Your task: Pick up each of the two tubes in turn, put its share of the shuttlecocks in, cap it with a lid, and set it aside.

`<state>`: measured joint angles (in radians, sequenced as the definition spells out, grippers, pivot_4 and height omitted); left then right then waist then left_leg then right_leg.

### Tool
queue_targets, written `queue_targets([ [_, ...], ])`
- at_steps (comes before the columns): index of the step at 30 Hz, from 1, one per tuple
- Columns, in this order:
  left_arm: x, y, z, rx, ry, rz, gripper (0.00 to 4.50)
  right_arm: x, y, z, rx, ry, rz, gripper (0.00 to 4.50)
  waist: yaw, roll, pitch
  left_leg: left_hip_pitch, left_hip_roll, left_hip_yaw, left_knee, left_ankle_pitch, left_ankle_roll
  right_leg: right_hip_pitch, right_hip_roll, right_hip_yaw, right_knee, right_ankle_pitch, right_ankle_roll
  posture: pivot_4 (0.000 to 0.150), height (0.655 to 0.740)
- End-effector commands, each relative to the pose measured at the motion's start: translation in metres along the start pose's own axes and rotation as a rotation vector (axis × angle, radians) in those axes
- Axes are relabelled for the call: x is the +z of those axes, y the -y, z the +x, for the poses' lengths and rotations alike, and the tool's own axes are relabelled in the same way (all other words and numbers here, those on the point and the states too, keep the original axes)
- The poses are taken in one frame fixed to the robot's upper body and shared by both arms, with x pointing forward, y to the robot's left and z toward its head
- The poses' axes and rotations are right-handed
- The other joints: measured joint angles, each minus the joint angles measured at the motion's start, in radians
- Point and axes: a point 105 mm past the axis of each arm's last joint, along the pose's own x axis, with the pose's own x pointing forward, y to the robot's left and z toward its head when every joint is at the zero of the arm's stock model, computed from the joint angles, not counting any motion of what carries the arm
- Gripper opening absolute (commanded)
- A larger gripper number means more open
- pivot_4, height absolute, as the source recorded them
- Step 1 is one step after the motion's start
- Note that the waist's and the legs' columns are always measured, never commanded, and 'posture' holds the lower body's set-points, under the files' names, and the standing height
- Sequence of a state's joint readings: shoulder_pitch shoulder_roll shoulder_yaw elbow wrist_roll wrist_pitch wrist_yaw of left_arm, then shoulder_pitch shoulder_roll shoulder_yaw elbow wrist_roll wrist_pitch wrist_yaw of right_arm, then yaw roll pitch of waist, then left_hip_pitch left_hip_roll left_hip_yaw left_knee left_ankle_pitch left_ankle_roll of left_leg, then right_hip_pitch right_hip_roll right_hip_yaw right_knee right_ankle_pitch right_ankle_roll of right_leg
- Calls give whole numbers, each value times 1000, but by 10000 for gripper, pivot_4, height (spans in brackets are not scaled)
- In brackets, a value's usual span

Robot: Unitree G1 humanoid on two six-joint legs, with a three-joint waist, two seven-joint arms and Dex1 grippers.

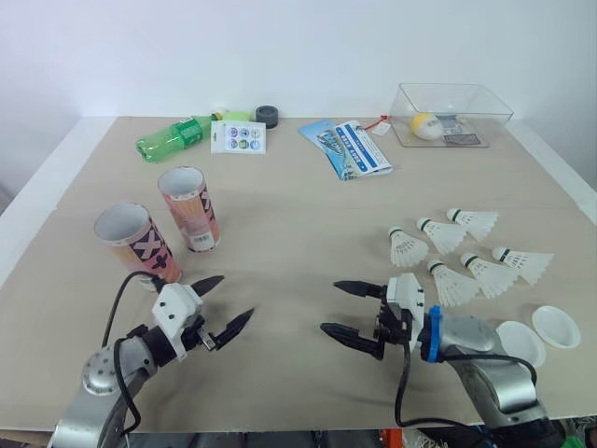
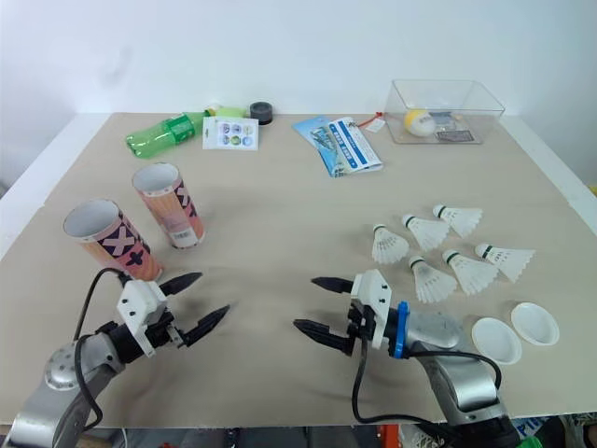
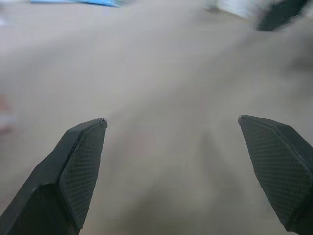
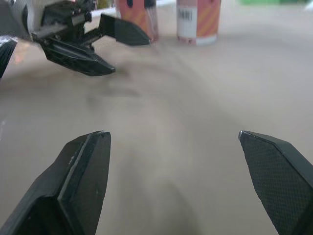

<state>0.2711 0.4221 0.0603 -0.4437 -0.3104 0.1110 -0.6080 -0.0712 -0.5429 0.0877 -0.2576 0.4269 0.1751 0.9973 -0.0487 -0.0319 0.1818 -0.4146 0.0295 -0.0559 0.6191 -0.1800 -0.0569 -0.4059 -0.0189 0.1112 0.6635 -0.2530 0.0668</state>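
Note:
Two open orange-and-pink tubes stand upright at the left: the nearer tube (image 1: 136,243) and the farther tube (image 1: 190,208). Several white shuttlecocks (image 1: 457,259) lie in a cluster at the right. Two white lids (image 1: 556,326) rest near the front right edge. My left gripper (image 1: 224,303) hovers open just in front of the nearer tube, empty. My right gripper (image 1: 347,309) is open and empty at the front centre, to the left of the shuttlecocks. The right wrist view shows the left gripper (image 4: 105,46) and both tubes (image 4: 198,19) beyond it.
At the back lie a green bottle (image 1: 173,137), a sticker card (image 1: 239,136), a black tape roll (image 1: 268,116), blue leaflets (image 1: 347,147) and a clear box (image 1: 450,114) holding a yellow ball. The tan table mat (image 1: 298,224) is open in the middle.

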Motion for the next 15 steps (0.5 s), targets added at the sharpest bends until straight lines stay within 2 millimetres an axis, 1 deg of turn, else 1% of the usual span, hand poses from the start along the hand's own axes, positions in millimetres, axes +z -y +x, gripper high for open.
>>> queue_targets([
  [1,19,-5,-29,233,55,19,45000,16,3,11,26,36,-51,44882,-5,-1,0,0,0,1,0,0,0,0,0,0,0,0,0,1500,7400],
  [5,14,-5,-55,444,21,-27,45000,25,5,22,48,59,-68,44882,0,-2,1,0,0,1,0,-1,-1,0,0,1,0,-1,0,1500,7400],
  [9,4,-21,-71,663,8,-96,45000,23,5,26,72,51,-69,44882,5,-3,1,0,-1,0,4,-1,-1,-2,-1,-1,0,-1,0,1500,7400],
  [12,-2,-38,-73,762,19,-138,45000,22,9,27,82,43,-79,44882,1,-4,2,0,-2,1,7,-2,-2,-2,-3,0,-1,-1,0,1500,7400],
  [15,-3,-54,-64,772,37,-153,45000,24,11,29,88,49,-85,44882,0,-4,2,0,-2,2,8,-2,-1,-2,-4,0,-1,-1,0,1500,7400],
])
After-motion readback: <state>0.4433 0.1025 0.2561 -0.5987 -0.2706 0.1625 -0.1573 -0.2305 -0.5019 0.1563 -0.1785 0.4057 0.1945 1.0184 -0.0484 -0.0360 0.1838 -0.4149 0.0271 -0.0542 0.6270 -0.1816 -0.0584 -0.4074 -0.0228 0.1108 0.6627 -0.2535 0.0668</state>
